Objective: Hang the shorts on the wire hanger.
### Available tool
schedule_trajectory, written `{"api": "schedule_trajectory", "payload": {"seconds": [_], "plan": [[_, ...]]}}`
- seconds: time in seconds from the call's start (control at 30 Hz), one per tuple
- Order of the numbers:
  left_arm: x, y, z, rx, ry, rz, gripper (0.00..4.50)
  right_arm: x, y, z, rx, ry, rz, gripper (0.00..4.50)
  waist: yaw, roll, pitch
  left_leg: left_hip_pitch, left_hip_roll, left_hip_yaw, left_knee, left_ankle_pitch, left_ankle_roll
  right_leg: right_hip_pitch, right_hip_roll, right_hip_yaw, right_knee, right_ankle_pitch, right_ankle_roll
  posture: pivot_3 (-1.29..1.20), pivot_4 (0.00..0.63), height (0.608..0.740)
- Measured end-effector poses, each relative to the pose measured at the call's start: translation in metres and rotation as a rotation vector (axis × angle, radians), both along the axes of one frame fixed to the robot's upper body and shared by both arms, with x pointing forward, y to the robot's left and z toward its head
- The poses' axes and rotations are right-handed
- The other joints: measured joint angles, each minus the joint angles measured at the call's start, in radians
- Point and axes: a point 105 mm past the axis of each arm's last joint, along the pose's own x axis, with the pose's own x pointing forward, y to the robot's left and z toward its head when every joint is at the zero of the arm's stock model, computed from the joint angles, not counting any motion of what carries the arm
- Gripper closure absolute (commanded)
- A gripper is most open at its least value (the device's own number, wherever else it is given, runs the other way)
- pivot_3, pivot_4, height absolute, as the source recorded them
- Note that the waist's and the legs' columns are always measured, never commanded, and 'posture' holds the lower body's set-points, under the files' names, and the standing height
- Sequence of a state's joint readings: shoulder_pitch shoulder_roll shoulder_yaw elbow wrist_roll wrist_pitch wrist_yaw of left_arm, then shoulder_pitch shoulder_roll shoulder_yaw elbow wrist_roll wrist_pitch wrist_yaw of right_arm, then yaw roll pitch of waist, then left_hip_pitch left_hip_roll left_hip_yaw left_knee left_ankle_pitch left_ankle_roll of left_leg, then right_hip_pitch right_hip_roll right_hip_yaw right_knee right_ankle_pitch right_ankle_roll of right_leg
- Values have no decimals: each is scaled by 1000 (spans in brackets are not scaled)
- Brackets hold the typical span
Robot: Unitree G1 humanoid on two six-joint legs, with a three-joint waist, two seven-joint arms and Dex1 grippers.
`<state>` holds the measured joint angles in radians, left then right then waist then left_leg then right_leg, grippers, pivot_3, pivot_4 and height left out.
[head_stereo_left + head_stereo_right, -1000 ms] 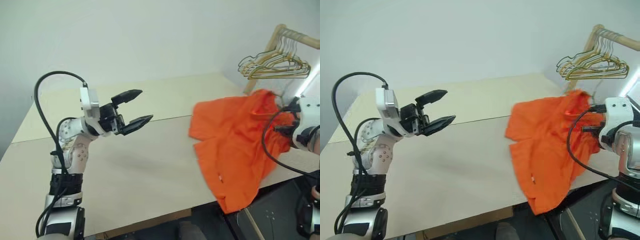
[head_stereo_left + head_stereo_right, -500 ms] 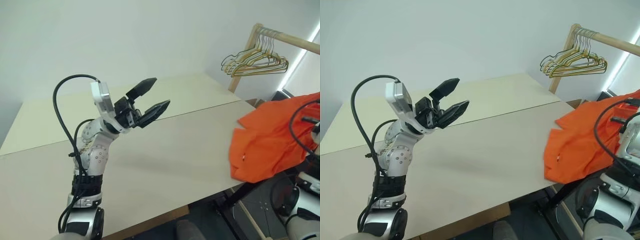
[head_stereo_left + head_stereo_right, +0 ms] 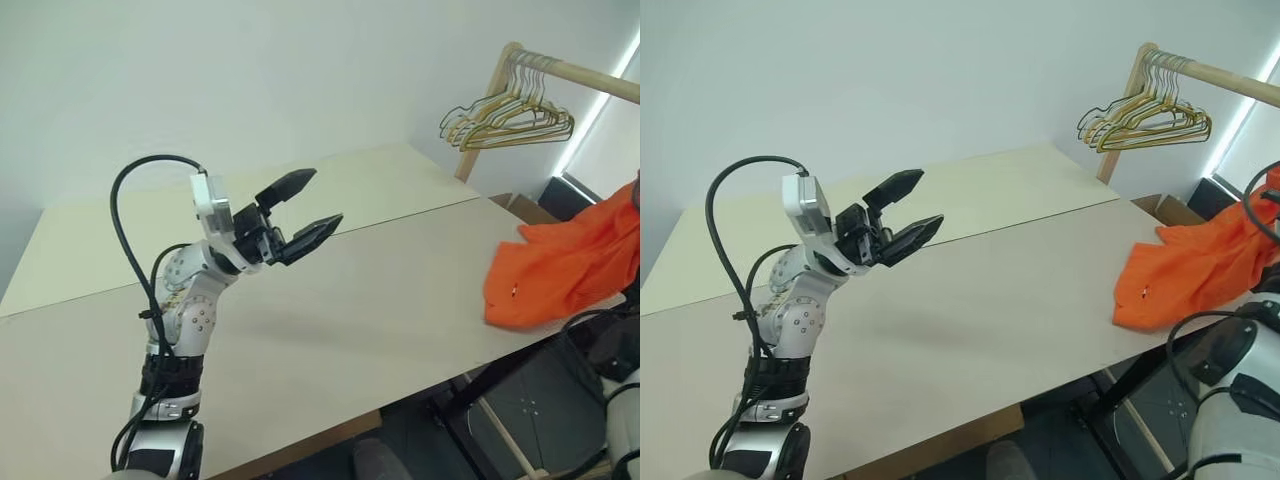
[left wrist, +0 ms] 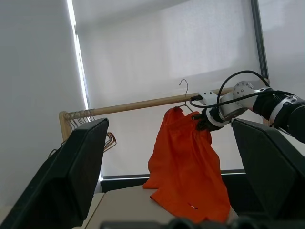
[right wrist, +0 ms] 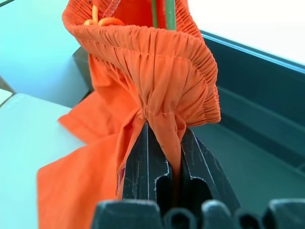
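1. Shorts (image 3: 560,270): they hang from the right hand (image 5: 164,128), clear of the surface (image 3: 380,300) except for the lower hem, which lies over its right edge.
2. Right hand: clamped tight on a thin fold of the gathered waistband, with nothing else in its grip.
3. Left hand (image 3: 322,198): spread wide and empty, raised above the left part of the surface and well apart from the shorts.
4. Wire hanger (image 5: 170,12): two thin wires run up inside the waistband. In the left wrist view its hook rises beside the wooden rail (image 4: 143,102). Whether the hook rests on the rail cannot be told.
5. Risk, slip: the grip takes only a pinch of bunched cloth. A tug could pull the fold out, and the shorts would drop off the right edge.
6. Risk, snag: the hem on the edge may catch during a lift and cause such a tug.
7. Risk, hanger: if it is only loosely seated in the waistband, it may tip out or miss the rail.
8. Risk, clutter: the bunch of hangers (image 3: 510,120) at the rail's end may tangle with a wide swing.
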<state>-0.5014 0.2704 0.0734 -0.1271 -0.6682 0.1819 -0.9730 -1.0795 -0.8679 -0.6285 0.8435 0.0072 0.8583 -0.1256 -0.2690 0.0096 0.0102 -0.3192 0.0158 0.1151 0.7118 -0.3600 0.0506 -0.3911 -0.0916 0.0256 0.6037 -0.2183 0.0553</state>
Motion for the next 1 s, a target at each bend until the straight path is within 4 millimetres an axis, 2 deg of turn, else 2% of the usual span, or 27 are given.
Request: {"api": "schedule_trajectory", "payload": {"seconds": [0.33,1.0], "plan": [[-2,-1,-1,6,-4,0,19,1,-15,-11,100,-88,-28,4500,3,2,1,-2,-2,1,-2,-3,5,2,0,10,-10,-1,8,-217,0,740],[-2,0,-4,19,3,11,19,2,-15,-23,278,-245,-42,4500,10,2,3,-2,-2,1,-2,-3,5,3,0,13,-10,-1,9,-194,0,740]]}}
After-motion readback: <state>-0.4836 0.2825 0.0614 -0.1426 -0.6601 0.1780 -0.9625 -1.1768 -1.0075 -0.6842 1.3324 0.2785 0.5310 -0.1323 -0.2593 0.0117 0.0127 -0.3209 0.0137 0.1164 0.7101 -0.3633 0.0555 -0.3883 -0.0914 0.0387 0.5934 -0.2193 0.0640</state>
